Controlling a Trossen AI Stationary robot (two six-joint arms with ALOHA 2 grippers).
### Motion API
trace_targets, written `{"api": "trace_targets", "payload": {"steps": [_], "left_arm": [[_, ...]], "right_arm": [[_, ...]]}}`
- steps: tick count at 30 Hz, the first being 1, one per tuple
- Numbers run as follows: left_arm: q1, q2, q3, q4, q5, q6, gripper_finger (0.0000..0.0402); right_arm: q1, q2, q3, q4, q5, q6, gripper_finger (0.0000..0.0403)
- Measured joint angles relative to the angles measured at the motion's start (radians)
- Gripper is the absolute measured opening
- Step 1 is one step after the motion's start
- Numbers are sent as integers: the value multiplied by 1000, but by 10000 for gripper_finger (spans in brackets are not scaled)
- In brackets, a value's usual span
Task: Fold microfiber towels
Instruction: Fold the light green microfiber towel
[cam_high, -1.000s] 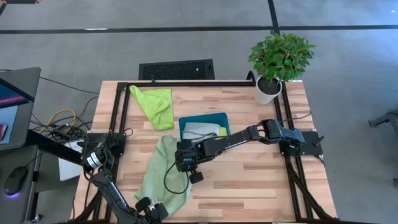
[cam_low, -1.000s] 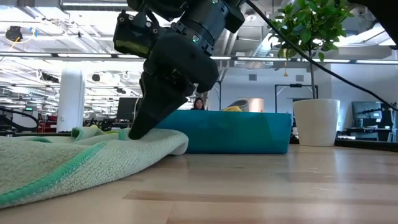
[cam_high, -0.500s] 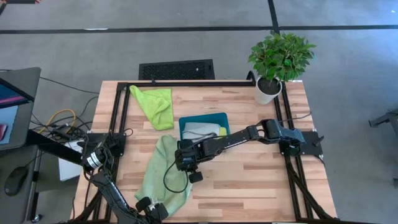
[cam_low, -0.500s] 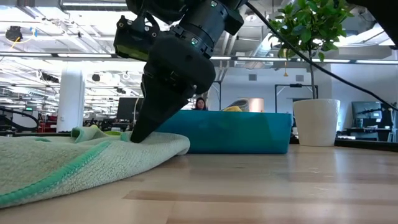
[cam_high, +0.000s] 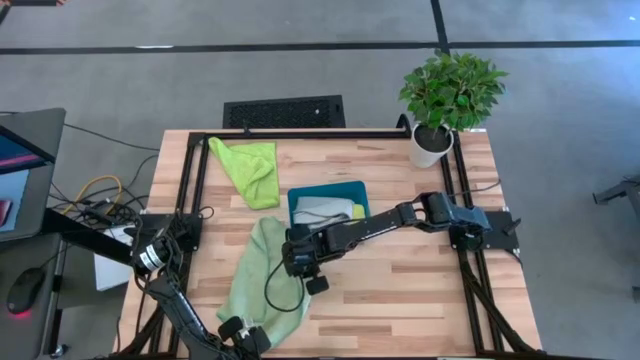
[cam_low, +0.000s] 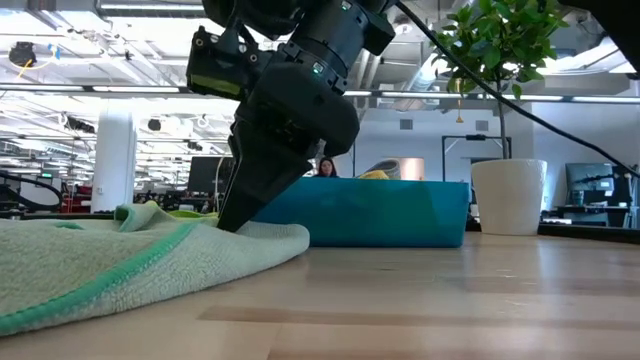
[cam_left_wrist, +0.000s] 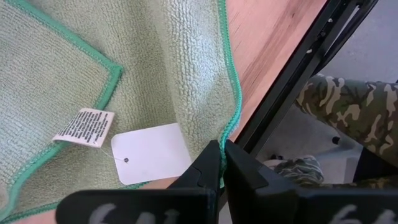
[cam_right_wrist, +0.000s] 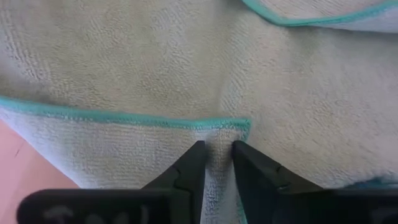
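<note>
A pale sage green towel (cam_high: 262, 272) lies in a long folded strip on the table's near left. Its green hem (cam_left_wrist: 231, 93), a care label (cam_left_wrist: 84, 126) and a white paper tag (cam_left_wrist: 149, 152) show. My left gripper (cam_left_wrist: 222, 152) is at the towel's near end by the table's front edge, shut on it. My right gripper (cam_right_wrist: 217, 152) stands on the towel's far right part, fingers a little apart. A lime green towel (cam_high: 250, 170) lies crumpled at the far left. The teal tray (cam_high: 300, 195) holds a grey (cam_high: 320, 210) and a yellow towel (cam_high: 357, 211). My left gripper pinches the towel's hemmed edge (cam_left_wrist: 227, 127) between its two shut fingers, near the towel's near end. The fingers come steeply from above. The towel lies slack on the table around them. My right gripper's fingertips (cam_low: 228, 222) rest on the towel's top layer, just behind a folded-over corner (cam_right_wrist: 244, 124). They slant down from the table's right. A strip of cloth (cam_right_wrist: 217, 146) shows in the narrow gap between them. The towel lies on the table under them.
A potted plant (cam_high: 432, 140) stands at the far right corner. Black frame rails (cam_high: 195, 190) run along the table's sides and back. Bare wood lies to the right of the towel (cam_high: 400, 290). A person's camouflage trouser leg (cam_left_wrist: 348, 106) shows beyond the front edge.
My right gripper's fingertips have shifted slightly toward the table's right on the sage towel. The towel's folded edge beside the tray has crept the same way and lies a little flatter.
</note>
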Motion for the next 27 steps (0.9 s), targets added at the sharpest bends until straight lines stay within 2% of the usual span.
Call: {"api": "trace_targets", "payload": {"steps": [4, 10, 15, 19, 27], "left_arm": [[0, 0, 0, 0, 0, 0, 0], [0, 0, 0, 0, 0, -8, 0], [0, 0, 0, 0, 1, -38, 0], [0, 0, 0, -10, 9, -53, 0], [-14, 0, 0, -159, -43, -124, 0]], "right_arm": [[1, 0, 0, 0, -1, 0, 78], [0, 0, 0, 0, -1, -10, 10], [1, -5, 0, -8, -1, -26, 16], [3, -43, 0, -36, -1, -37, 5], [25, -159, 0, -60, 10, -62, 3]]}}
